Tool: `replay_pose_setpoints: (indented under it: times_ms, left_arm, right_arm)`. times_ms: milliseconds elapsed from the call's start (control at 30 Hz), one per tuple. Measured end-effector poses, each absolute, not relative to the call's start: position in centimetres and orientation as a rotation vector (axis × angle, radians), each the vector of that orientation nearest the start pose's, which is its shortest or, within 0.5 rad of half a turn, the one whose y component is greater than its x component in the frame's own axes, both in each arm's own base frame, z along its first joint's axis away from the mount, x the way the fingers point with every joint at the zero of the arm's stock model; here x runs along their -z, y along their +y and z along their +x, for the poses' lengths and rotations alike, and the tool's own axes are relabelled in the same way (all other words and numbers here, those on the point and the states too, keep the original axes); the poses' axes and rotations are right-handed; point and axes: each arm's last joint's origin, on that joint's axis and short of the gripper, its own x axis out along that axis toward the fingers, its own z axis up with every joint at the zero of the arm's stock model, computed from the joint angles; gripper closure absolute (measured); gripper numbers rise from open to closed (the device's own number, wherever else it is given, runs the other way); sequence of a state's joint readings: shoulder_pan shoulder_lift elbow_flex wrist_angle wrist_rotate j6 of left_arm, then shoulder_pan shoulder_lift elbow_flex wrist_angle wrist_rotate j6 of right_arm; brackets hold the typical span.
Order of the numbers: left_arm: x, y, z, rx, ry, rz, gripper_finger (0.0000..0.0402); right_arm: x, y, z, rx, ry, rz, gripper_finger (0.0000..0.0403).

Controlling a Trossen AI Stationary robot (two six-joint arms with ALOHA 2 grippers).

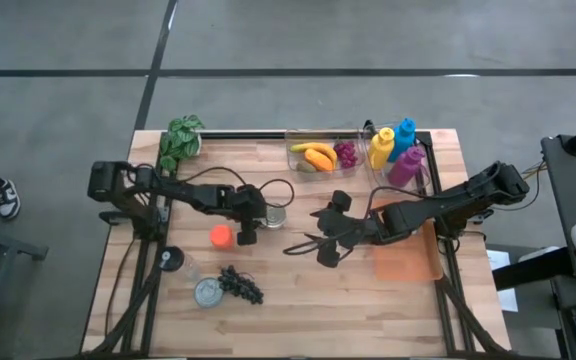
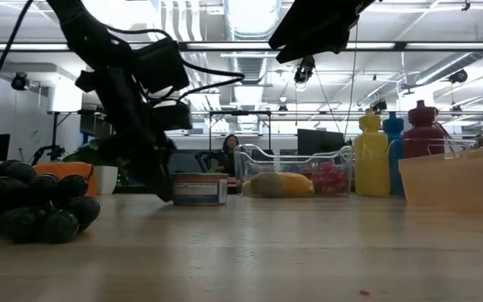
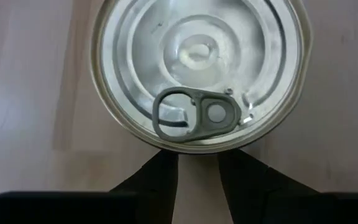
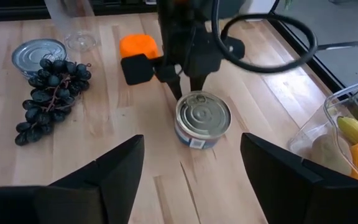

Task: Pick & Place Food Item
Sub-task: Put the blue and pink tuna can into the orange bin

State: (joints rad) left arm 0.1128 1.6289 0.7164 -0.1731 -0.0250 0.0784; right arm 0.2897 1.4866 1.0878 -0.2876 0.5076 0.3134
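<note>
The tin can [image 4: 202, 119] stands upright on the table [image 1: 298, 300], pull-tab lid up, near the middle and a little toward the clear food tray [image 1: 320, 155]. My left gripper [image 4: 188, 86] is down at the can's near side, fingertips low by the wall and only narrowly apart; the can lies ahead of them, not between them, so nothing is held. The narrow gap would not pass around the can; I judge it must widen first. My right gripper [image 1: 326, 250] hovers well above the table just beside the can, fingers wide apart and empty, looking on. An orange block [image 1: 221, 236] sits just beside my left gripper; black grapes [image 1: 240, 285] and a second can [image 1: 207, 292] lie nearer the front edge, close together.
</note>
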Motion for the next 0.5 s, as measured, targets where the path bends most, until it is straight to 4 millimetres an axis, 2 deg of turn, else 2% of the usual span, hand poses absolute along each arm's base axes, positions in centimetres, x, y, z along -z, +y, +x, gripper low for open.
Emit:
replay_pose_setpoints:
  times_ms: [200,500]
  left_arm:
    - [-12.3,2.8,28.7,-0.051,1.087,0.054,0.0284]
    - [-12.9,1.6,30.1,-0.003,0.986,0.111,0.0284]
  right_arm:
    - [-26.8,7.8,31.0,0.304,0.59,0.035,0.0139]
    - [-26.8,7.8,31.0,0.303,0.585,0.035,0.0154]
